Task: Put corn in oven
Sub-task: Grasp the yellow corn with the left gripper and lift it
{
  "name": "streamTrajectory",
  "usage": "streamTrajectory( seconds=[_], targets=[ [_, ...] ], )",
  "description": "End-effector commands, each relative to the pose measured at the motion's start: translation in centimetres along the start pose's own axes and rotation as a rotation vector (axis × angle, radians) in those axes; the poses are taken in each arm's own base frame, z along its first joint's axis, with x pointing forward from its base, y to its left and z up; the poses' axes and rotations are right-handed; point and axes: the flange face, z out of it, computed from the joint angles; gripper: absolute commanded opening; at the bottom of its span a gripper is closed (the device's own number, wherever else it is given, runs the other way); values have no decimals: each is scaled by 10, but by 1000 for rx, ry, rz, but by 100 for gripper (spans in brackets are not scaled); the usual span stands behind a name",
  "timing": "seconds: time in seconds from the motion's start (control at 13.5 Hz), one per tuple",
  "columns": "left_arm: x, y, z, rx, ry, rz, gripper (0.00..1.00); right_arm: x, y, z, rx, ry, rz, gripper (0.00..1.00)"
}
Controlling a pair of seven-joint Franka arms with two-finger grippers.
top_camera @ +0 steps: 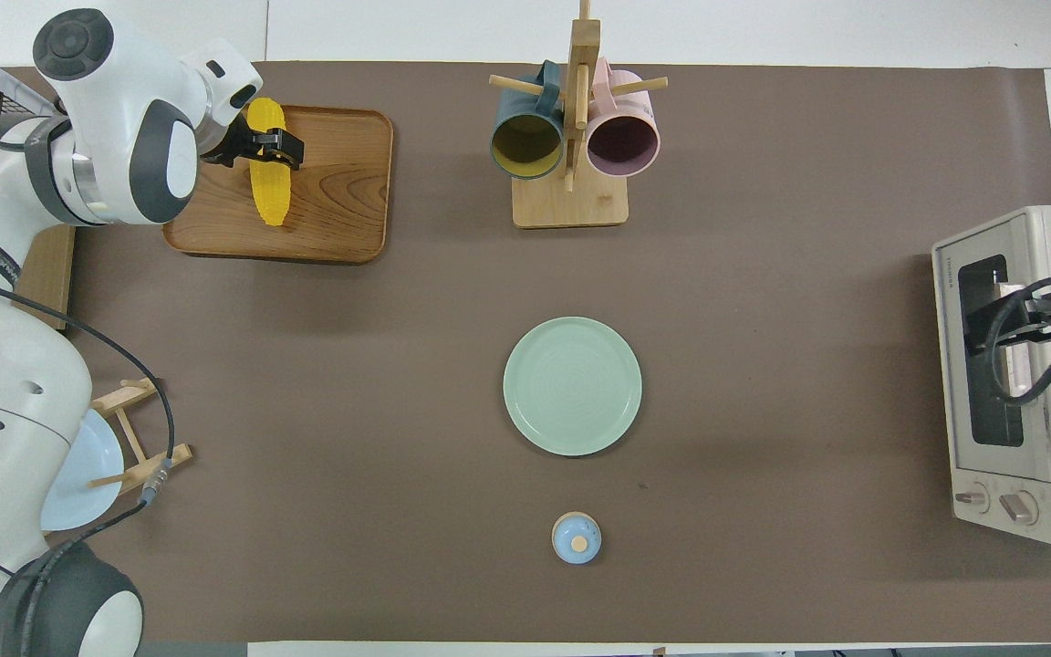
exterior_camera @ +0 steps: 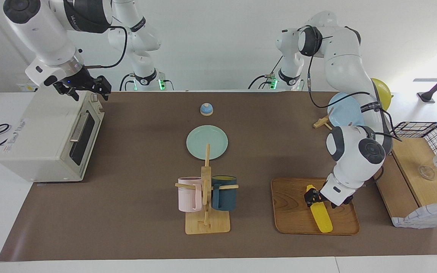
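The yellow corn [exterior_camera: 321, 219] [top_camera: 269, 196] lies on a wooden tray [exterior_camera: 292, 212] [top_camera: 334, 201] toward the left arm's end of the table. My left gripper [exterior_camera: 320, 200] [top_camera: 270, 151] is down at the cob, open, with one finger on each side of it; I cannot tell whether they touch it. The cream-white oven [exterior_camera: 47, 136] [top_camera: 1018, 411] stands at the right arm's end with its door closed. My right gripper [exterior_camera: 88, 88] [top_camera: 1027, 315] waits open just above the oven's top edge, over the door.
A wooden rack with a pink and a dark blue mug [exterior_camera: 206, 197] stands beside the tray. A green plate [exterior_camera: 207, 142] and a small blue bell [exterior_camera: 206, 109] lie mid-table. A plate stand with a light blue plate [exterior_camera: 341, 110] and a wire basket with boards [exterior_camera: 419, 151] flank the left arm.
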Motion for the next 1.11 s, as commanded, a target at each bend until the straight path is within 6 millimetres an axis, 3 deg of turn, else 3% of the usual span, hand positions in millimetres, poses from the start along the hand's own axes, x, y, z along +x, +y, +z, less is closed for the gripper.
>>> streamTrajectory(
  seconds=[0.0, 0.07, 0.15, 0.37, 0.52, 0.67, 0.81, 1.04],
  targets=[
    [5, 0, 4, 7, 33, 16, 100, -6, 0, -2, 24, -3, -2, 100],
    [5, 0, 4, 7, 43, 16, 100, -5, 0, -1, 24, -4, -3, 100],
    [5, 0, 6, 7, 47, 16, 88, -5, 0, -1, 24, -4, -4, 100],
    [4, 0, 14, 9, 76, 14, 42, -5, 0, -1, 24, -4, -3, 100],
    [1, 0, 15, 2, 47, 8, 4, -5, 0, -1, 24, -4, -3, 100],
    [0, 4, 3, -4, 20, 5, 0, -6, 0, -2, 24, -3, -4, 100],
    [-6, 12, -51, -29, 8, -17, 0, -6, 0, -2, 24, -3, -2, 100],
    [-37, 50, -114, -33, -36, -127, 0, -6, 0, -2, 24, -3, -4, 100]
  ],
)
